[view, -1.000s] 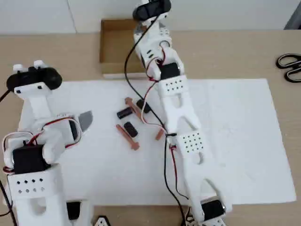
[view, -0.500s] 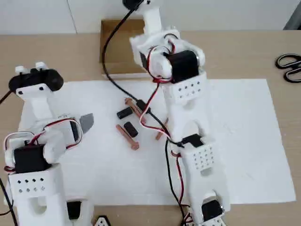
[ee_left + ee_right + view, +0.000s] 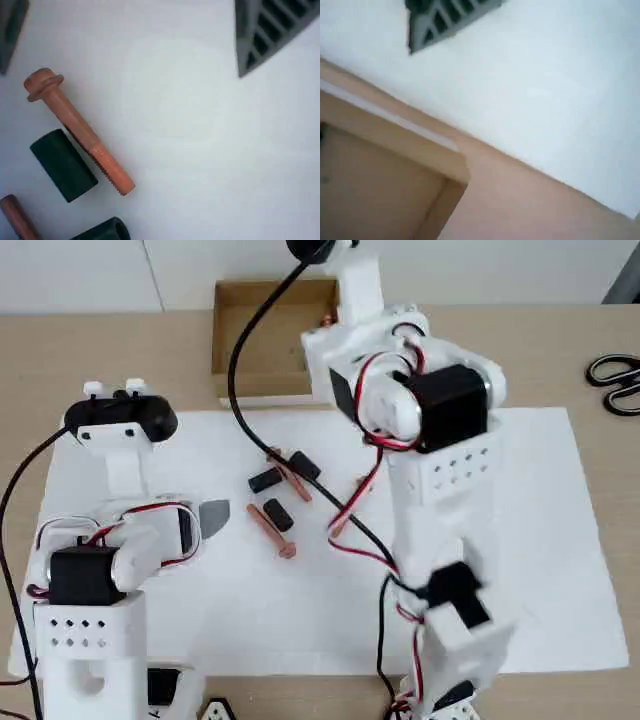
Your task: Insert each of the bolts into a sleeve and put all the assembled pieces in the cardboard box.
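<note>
Three copper bolts lie on the white sheet: one (image 3: 272, 530) (image 3: 75, 130) beside a black sleeve (image 3: 277, 513) (image 3: 64, 165), a second (image 3: 288, 472) between two more sleeves (image 3: 265, 480) (image 3: 305, 465), and a third (image 3: 345, 512) partly under a cable. My left gripper (image 3: 212, 515) (image 3: 122, 70) hangs open just left of the nearest bolt and sleeve, holding nothing. My right arm (image 3: 430, 410) stands raised, and its gripper (image 3: 330, 325) is over the white sheet, just in front of the cardboard box (image 3: 260, 340) (image 3: 380, 165). A small copper shape shows at the box's right wall; I cannot tell what it is.
The white sheet (image 3: 520, 540) covers the middle of the wooden table. Black scissors (image 3: 615, 380) lie at the far right edge. The right arm's black cable (image 3: 240, 410) loops from the box over the sheet and across the parts.
The right arm has lifted and folded upward, its elbow swinging right. The left arm has shifted right toward the bolts and sleeves. The parts on the sheet have stayed put.
</note>
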